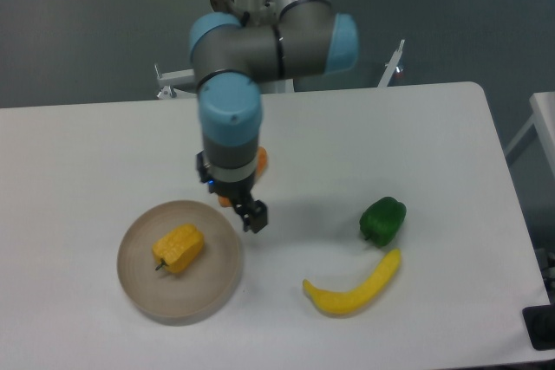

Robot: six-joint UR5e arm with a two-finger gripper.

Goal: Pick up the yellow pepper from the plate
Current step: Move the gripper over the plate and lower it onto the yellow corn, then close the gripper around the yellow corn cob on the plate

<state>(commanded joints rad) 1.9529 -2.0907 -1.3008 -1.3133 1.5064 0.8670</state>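
A white tabletop (pixel 104 145) fills the scene, a grey floor and the arm's pale pedestal behind it. The grey-and-blue UR5e arm (pixel 232 119) reaches down over the table's middle, its small black two-finger gripper (pixel 253 216) hanging just beyond the right rim of the round beige-tan plate (pixel 139 288). The fingers are spread wide apart with nothing between them.

The small chunky yellow-orange toy pepper (pixel 179 247) lies alone on the plate, a little left of the dish's centre — to the left of the gripper and slightly nearer the camera. Its long axis runs on a diagonal, the short dark stem pointing down-left toward the plate's near edge and the blunt ribbed end up-right toward the gripper. It is near the fingers but not touching them; the plate's rim lies between.

The plate holds nothing else. An orange wedge-shaped toy (pixel 258 162) is mostly hidden behind the wrist. Well to the right, apart from the plate, sit a glossy green toy pepper (pixel 383 219) and, just below it, a long curved yellow toy banana (pixel 354 287).

By the look of it the pick has not begun — the gripper would need to cross the rim leftward, come down, and close across the pepper's narrow width.
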